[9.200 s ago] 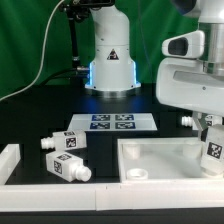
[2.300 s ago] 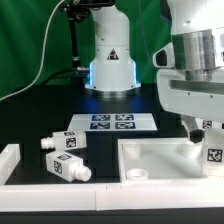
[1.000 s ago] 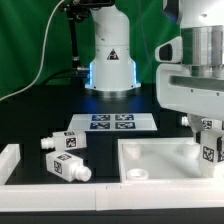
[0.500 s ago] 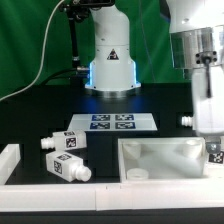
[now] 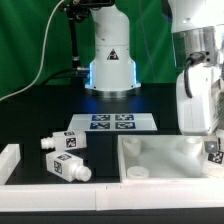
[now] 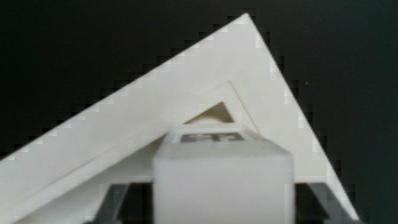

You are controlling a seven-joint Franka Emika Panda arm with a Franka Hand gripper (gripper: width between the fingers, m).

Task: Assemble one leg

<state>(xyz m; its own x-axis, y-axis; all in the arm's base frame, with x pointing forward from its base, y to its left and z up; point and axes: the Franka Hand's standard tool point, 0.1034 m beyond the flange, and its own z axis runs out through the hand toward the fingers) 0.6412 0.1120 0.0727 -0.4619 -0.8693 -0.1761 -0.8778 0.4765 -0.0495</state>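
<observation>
My gripper (image 5: 211,146) is at the exterior view's right, shut on a white leg (image 5: 213,157) with a tag marker. It holds the leg upright over the right corner of the white tray-like tabletop (image 5: 160,150). In the wrist view the leg (image 6: 222,165) fills the gap between the two dark fingers (image 6: 128,205), with the gripper (image 6: 222,208) closed on its sides. The tabletop's pointed corner (image 6: 160,120) lies beneath it. I cannot see the leg's peg end or whether it touches the tabletop. Two more legs (image 5: 66,143) (image 5: 68,169) lie on the black table at the left.
The marker board (image 5: 112,122) lies flat behind the tabletop, in front of the robot base (image 5: 110,60). A white rail (image 5: 60,190) runs along the front edge, with a raised white block (image 5: 8,160) at the far left. A green backdrop stands behind.
The white hand has turned about its upright axis over the last second and stayed almost in place. The leg stays in it at the tabletop's right corner. The loose legs have not moved.
</observation>
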